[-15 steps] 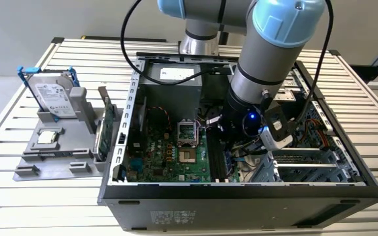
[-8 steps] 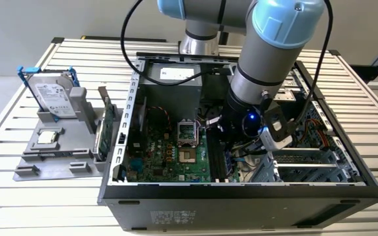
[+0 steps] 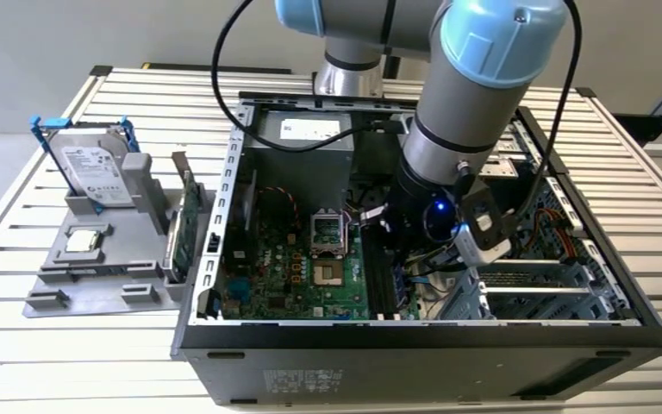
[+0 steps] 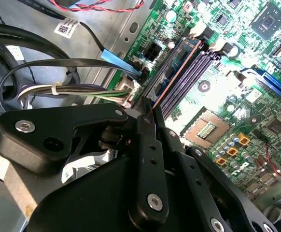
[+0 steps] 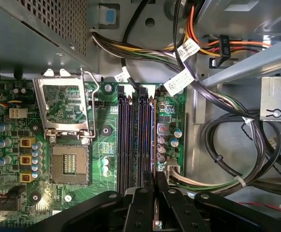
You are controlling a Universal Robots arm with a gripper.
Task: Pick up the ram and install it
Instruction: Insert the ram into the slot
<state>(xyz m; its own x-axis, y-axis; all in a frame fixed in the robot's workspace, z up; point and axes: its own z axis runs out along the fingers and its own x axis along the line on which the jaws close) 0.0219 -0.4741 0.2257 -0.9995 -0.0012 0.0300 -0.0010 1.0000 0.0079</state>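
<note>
My arm [image 3: 469,129] reaches down into the open computer case [image 3: 423,333]. In both wrist views my gripper [image 4: 149,112] [image 5: 154,180] is shut on the ram [image 4: 176,72] [image 5: 153,140], a thin board seen edge-on between the black fingers [image 5: 141,205]. The ram stands on its long edge along the memory slots [image 5: 133,140] [image 4: 189,72] of the green motherboard [image 3: 296,276], lined up with the slot nearest the row of capacitors [image 5: 161,145]. Whether it sits fully in that slot I cannot tell.
Cable bundles [image 5: 227,145] lie close beside the slots. On their other side is the processor socket [image 5: 68,164]. At the exterior view's left a grey holder [image 3: 101,276] carries a hard drive in a blue bracket [image 3: 92,168] and a green card [image 3: 190,207].
</note>
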